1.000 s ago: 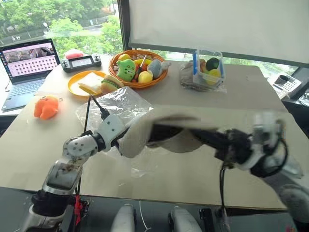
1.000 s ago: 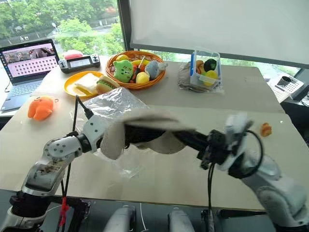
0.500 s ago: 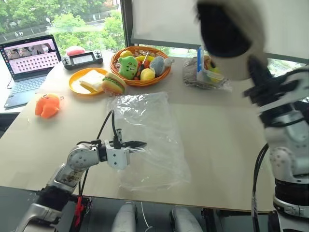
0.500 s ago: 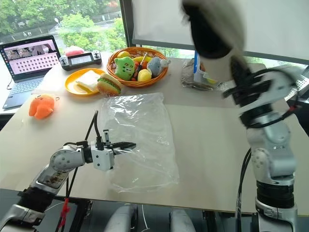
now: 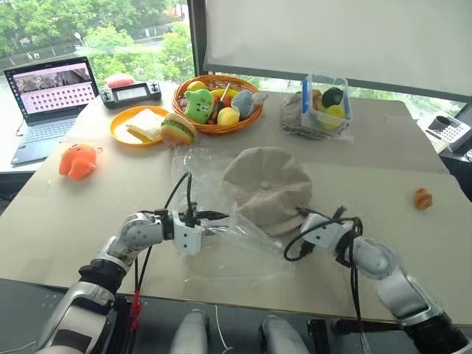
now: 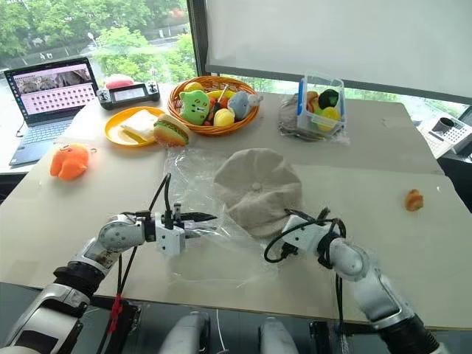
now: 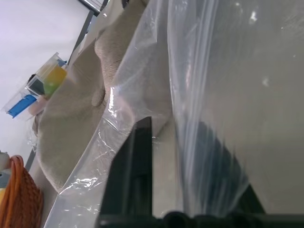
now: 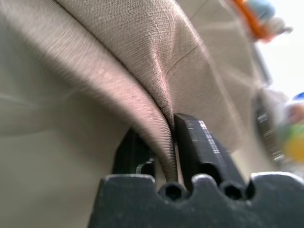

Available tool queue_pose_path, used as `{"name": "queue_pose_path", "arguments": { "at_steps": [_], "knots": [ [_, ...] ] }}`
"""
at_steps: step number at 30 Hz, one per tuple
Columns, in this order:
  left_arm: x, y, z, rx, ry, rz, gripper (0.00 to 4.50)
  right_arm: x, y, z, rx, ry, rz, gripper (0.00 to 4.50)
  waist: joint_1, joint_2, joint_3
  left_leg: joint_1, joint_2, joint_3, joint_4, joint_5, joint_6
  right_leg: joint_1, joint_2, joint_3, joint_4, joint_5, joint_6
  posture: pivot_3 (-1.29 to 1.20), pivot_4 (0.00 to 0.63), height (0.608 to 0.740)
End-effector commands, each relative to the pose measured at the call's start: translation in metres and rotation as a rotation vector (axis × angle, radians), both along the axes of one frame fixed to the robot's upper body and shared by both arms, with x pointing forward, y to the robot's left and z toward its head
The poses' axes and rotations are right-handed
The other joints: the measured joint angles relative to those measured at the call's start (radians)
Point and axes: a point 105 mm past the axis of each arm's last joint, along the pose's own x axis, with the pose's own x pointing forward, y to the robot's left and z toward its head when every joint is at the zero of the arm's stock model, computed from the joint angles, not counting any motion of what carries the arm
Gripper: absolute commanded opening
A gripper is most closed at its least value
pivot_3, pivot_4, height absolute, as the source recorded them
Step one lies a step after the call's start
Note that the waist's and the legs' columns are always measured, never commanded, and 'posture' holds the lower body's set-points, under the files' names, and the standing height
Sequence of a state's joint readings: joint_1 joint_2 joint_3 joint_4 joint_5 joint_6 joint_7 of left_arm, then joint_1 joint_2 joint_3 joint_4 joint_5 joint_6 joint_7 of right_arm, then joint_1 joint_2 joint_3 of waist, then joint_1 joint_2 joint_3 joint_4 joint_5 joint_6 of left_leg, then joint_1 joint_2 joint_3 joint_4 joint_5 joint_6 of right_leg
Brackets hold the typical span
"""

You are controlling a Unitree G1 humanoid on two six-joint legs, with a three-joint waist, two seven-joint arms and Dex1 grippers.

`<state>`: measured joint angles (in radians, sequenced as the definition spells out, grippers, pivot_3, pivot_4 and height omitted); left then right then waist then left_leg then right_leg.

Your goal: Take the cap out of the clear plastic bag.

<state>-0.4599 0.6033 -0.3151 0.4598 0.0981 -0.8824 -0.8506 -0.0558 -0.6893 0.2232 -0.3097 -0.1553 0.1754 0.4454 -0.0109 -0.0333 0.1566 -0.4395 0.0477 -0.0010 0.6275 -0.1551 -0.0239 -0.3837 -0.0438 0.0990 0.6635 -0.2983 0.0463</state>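
Jaws: right gripper (image 8: pixel 164 147) pinches the cap (image 5: pixel 267 184) at its near edge; left gripper (image 7: pixel 175 142) is open, the clear plastic bag (image 5: pixel 221 247) loose around its fingers | Arms: both low, reaching inward over the beige desk (image 5: pixel 369 158) | Cap: flat, partly on the bag | Room: window, laptop (image 5: pixel 50 96); no legible writing

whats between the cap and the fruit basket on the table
In the left eye view, the far edge of the clear plastic bag and then bare table lie between the cap and the fruit basket. Nothing else sits there.
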Motion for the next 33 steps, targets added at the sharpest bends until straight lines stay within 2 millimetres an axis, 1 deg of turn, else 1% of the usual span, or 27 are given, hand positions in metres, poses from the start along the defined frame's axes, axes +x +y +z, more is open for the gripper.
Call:
{"name": "queue_pose_path", "arguments": {
  "at_steps": [1, 3, 4, 5, 6, 8, 10, 11, 12, 14, 16, 18, 19, 20, 21, 22, 23, 24, 25, 26, 28, 30, 33],
  "knots": [
    [-0.015, -0.004, 0.012, -0.052, 0.136, -0.055, 2.93, -0.007, -0.010, -0.010, 0.026, 0.127, -0.035, 2.72, -0.003, 0.000, 0.000, 0.000, 0.000, 0.000, 0.000, 0.000, 0.000, 0.000, 0.000, 0.000, 0.000, 0.000, 0.000, 0.00, 0.150, 0.740],
    [-0.024, -0.003, 0.017, -0.074, 0.301, -0.066, 3.71, -0.010, -0.014, -0.003, 0.074, 0.155, -0.044, 3.50, -0.004, 0.000, 0.000, 0.000, 0.001, 0.000, 0.000, 0.000, 0.000, 0.000, 0.000, 0.000, 0.001, 0.000, 0.000, 0.00, 0.150, 0.740],
    [-0.028, -0.001, 0.022, -0.089, 0.413, -0.064, 4.12, -0.013, -0.017, 0.004, 0.131, 0.181, -0.052, 3.88, -0.004, 0.000, 0.000, 0.000, 0.001, 0.000, -0.001, 0.000, 0.000, 0.000, 0.000, 0.000, 0.001, 0.000, 0.000, 0.00, 0.150, 0.740],
    [-0.033, -0.001, 0.026, -0.095, 0.494, -0.066, 4.42, -0.015, -0.019, 0.009, 0.170, 0.200, -0.056, 4.15, -0.004, 0.000, 0.000, 0.000, 0.001, 0.000, 0.000, 0.000, 0.000, -0.001, 0.001, -0.001, 0.001, 0.000, -0.001, 0.00, 0.150, 0.740],
    [-0.036, 0.000, 0.034, -0.123, 0.600, -0.061, 4.50, -0.017, -0.022, 0.015, 0.224, 0.232, -0.066, 4.48, -0.005, 0.000, 0.000, 0.000, 0.001, 0.000, -0.001, 0.000, 0.000, -0.001, 0.001, -0.001, 0.001, 0.000, -0.001, 0.00, 0.150, 0.740],
    [-0.043, -0.002, 0.047, -0.162, 0.750, -0.058, 4.50, -0.022, -0.027, 0.023, 0.283, 0.272, -0.065, 4.48, -0.006, 0.000, 0.000, 0.000, 0.002, -0.001, 0.000, 0.000, 0.000, -0.001, 0.001, -0.001, 0.001, 0.000, -0.001, 0.00, 0.150, 0.740],
    [-0.046, 0.002, 0.069, -0.265, 0.996, -0.055, 4.50, -0.021, -0.037, 0.042, 0.417, 0.268, -0.084, 4.48, -0.008, 0.000, 0.001, 0.000, 0.001, -0.001, 0.000, 0.000, 0.000, -0.001, 0.000, -0.001, 0.001, -0.001, 0.000, 0.00, 0.150, 0.740],
    [-0.048, 0.006, 0.076, -0.305, 1.112, -0.052, 4.50, -0.022, -0.042, 0.052, 0.487, 0.262, -0.081, 4.48, -0.009, 0.000, 0.001, 0.000, 0.002, -0.001, 0.000, 0.000, 0.000, -0.001, 0.001, -0.001, 0.001, -0.003, 0.003, 0.00, 0.150, 0.740],
    [-0.046, 0.011, 0.083, -0.363, 1.174, -0.044, 4.50, -0.022, -0.047, 0.060, 0.558, 0.262, -0.086, 4.48, -0.010, 0.000, 0.001, 0.000, 0.002, -0.002, 0.000, 0.000, 0.000, -0.001, 0.001, -0.001, 0.001, -0.003, 0.004, 0.00, 0.150, 0.740],
    [-0.035, 0.020, 0.084, -0.477, 1.235, 0.039, 4.50, -0.025, -0.056, 0.073, 0.685, 0.258, -0.078, 4.48, -0.012, 0.001, 0.001, 0.000, 0.002, -0.002, -0.001, 0.000, 0.000, -0.001, 0.001, -0.002, 0.002, -0.004, 0.005, 0.00, 0.150, 0.740],
    [-0.018, 0.034, 0.082, -0.659, 1.262, 0.153, 4.50, -0.026, -0.066, 0.084, 0.838, 0.237, -0.092, 4.48, -0.013, 0.001, 0.001, 0.000, 0.002, -0.002, -0.001, 0.000, 0.000, -0.001, 0.001, -0.002, 0.001, -0.005, 0.006, 0.00, 0.150, 0.740],
    [-0.006, 0.049, 0.078, -0.803, 1.268, 0.254, 4.50, -0.024, -0.077, 0.094, 0.987, 0.193, -0.121, 4.48, -0.016, 0.001, 0.001, 0.000, 0.002, -0.003, -0.001, 0.000, 0.000, -0.001, 0.001, -0.002, 0.001, -0.004, 0.005, 0.00, 0.150, 0.740],
    [0.000, 0.056, 0.076, -0.859, 1.251, 0.303, 4.50, -0.022, -0.081, 0.096, 1.021, 0.168, -0.147, 4.48, -0.017, 0.001, 0.001, 0.000, 0.002, -0.003, -0.001, 0.000, 0.000, -0.001, 0.001, -0.002, 0.002, -0.004, 0.004, 0.00, 0.150, 0.740],
    [0.010, 0.064, 0.074, -0.929, 1.205, 0.387, 4.50, -0.018, -0.088, 0.098, 1.039, 0.128, -0.190, 4.48, -0.017, 0.001, 0.002, 0.000, 0.002, -0.003, -0.001, 0.000, 0.000, -0.001, 0.001, -0.001, 0.002, -0.002, 0.001, 0.00, 0.150, 0.740],
    [0.030, 0.084, 0.067, -1.052, 1.120, 0.543, 4.50, -0.008, -0.099, 0.098, 1.073, 0.057, -0.285, 4.48, -0.017, 0.001, 0.001, 0.000, 0.001, -0.003, -0.001, 0.000, 0.000, -0.001, 0.001, -0.001, 0.002, -0.001, 0.000, 0.00, 0.150, 0.740],
    [0.041, 0.098, 0.061, -1.135, 1.064, 0.654, 4.50, -0.002, -0.107, 0.098, 1.098, 0.009, -0.353, 4.48, -0.016, 0.001, 0.001, 0.000, 0.001, -0.003, -0.001, 0.000, 0.000, -0.001, 0.001, -0.001, 0.001, -0.001, -0.001, 0.00, 0.150, 0.740],
    [0.055, 0.117, 0.048, -1.201, 0.966, 0.839, 4.50, 0.007, -0.121, 0.091, 1.058, -0.070, -0.492, 4.48, -0.015, 0.001, 0.001, 0.001, 0.001, -0.003, 0.000, 0.000, 0.000, 0.000, 0.001, -0.001, 0.002, -0.001, -0.001, 0.00, 0.150, 0.740],
    [0.062, 0.132, 0.037, -1.210, 0.863, 0.984, 4.50, 0.012, -0.132, 0.084, 0.994, -0.129, -0.597, 4.48, -0.014, 0.001, 0.001, 0.001, 0.001, -0.003, 0.000, 0.000, 0.000, -0.001, 0.001, -0.001, 0.002, -0.001, -0.001, 0.00, 0.150, 0.740],
    [0.065, 0.140, 0.029, -1.203, 0.771, 1.083, 4.50, 0.015, -0.141, 0.078, 0.909, -0.184, -0.678, 4.48, -0.011, 0.001, 0.001, 0.001, 0.001, -0.003, 0.000, 0.001, 0.001, -0.001, 0.001, -0.001, 0.001, 0.000, -0.001, 0.00, 0.150, 0.740],
    [0.068, 0.149, 0.019, -1.167, 0.680, 1.199, 4.50, 0.017, -0.149, 0.072, 0.885, -0.228, -0.748, 4.48, -0.009, 0.001, 0.001, 0.001, 0.000, -0.003, 0.000, 0.001, 0.001, -0.001, 0.001, 0.000, 0.002, 0.000, -0.001, 0.00, 0.150, 0.740],
    [0.069, 0.155, 0.012, -1.101, 0.541, 1.305, 4.50, 0.018, -0.155, 0.065, 0.897, -0.269, -0.799, 4.48, -0.005, 0.001, 0.001, -0.001, -0.001, -0.002, -0.001, 0.001, 0.000, -0.003, 0.001, 0.001, 0.001, 0.000, -0.001, 0.00, 0.150, 0.740],
    [0.070, 0.150, 0.009, -1.128, 0.504, 1.305, 4.50, 0.019, -0.159, 0.059, 0.823, -0.296, -0.816, 4.48, -0.003, 0.002, 0.000, -0.002, -0.001, -0.002, -0.003, 0.001, 0.000, -0.005, 0.000, 0.001, 0.001, 0.000, -0.001, 0.00, 0.150, 0.740],
    [0.074, 0.147, 0.011, -1.170, 0.435, 1.324, 4.50, 0.022, -0.167, 0.053, 0.781, -0.320, -0.844, 4.48, -0.003, 0.002, 0.000, -0.002, -0.002, -0.001, -0.003, 0.001, 0.000, -0.005, -0.001, 0.001, 0.001, 0.000, -0.001, 0.00, 0.150, 0.740]
  ]
}}
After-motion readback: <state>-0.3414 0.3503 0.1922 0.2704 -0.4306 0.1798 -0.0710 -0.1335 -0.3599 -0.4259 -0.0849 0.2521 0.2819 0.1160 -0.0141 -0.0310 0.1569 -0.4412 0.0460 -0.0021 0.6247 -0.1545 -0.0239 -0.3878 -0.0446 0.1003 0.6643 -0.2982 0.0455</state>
